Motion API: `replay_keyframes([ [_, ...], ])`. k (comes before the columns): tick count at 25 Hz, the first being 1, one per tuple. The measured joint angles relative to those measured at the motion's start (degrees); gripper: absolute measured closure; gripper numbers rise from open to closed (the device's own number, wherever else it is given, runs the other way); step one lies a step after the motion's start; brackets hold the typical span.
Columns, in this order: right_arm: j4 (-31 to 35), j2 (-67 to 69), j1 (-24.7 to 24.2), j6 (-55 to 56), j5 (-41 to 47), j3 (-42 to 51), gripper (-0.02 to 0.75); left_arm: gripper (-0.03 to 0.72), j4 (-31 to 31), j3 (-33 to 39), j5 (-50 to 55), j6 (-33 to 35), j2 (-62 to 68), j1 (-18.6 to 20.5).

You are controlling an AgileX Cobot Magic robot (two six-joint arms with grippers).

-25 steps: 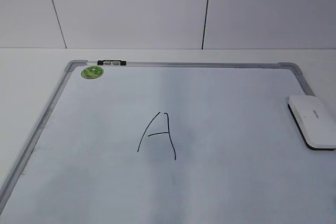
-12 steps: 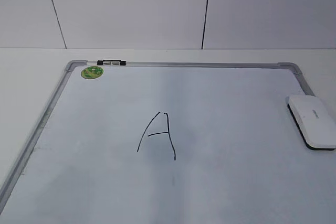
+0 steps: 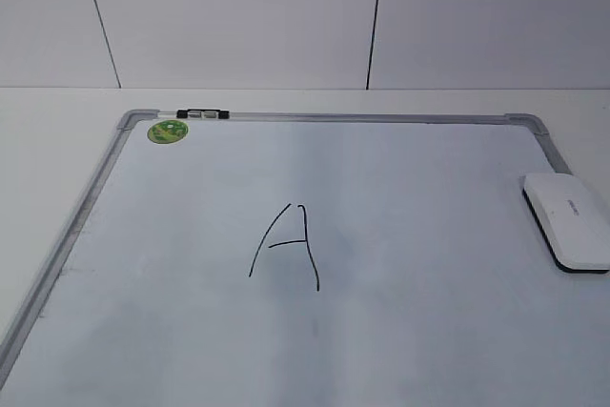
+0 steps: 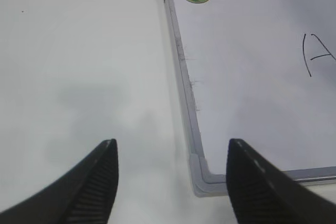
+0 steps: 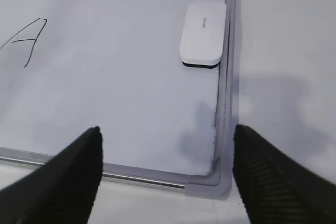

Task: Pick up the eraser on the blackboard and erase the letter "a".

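The blackboard is a white dry-erase board with a silver frame, lying flat on the table. The white eraser lies at its right edge; it also shows in the right wrist view, well beyond my open, empty right gripper, which hovers over the board's near right corner. A tall capital "A" is drawn mid-board. No lowercase "a" shows in any view. My left gripper is open and empty above the table beside the board's near left corner. Neither gripper shows in the exterior view.
A round green magnet sits in the board's far left corner, next to a small black and silver clip on the top frame. White table surface surrounds the board; a white panelled wall stands behind it.
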Motion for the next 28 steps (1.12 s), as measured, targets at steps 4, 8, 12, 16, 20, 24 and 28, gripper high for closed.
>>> replay_keyframes([
  [4,0.0,0.0,-3.2,0.0,0.0,0.0,0.146,0.202,0.0,0.0,0.0,0.0,0.0,1.2],
  [8,0.0,-0.1,-5.6,0.0,0.1,0.0,0.146,0.202,-0.1,0.0,0.0,0.0,0.0,2.7],
  [12,0.0,-0.1,-6.9,0.0,0.1,0.0,0.146,0.202,-0.1,0.0,0.0,0.0,0.0,4.0],
  [16,0.0,-0.1,-8.5,0.0,0.1,0.0,0.146,0.202,-0.1,0.0,0.0,0.0,0.0,5.2],
  [20,0.0,-0.1,-9.6,0.0,0.1,0.0,0.146,0.202,-0.1,0.0,0.0,0.0,0.0,6.0],
  [24,-0.1,-0.1,-9.7,0.0,0.1,0.0,0.146,0.202,-0.1,0.0,0.0,0.0,0.0,6.2],
  [28,-0.1,-0.1,-9.7,0.0,0.1,0.0,0.146,0.202,-0.1,0.0,0.0,0.0,0.0,6.2],
])
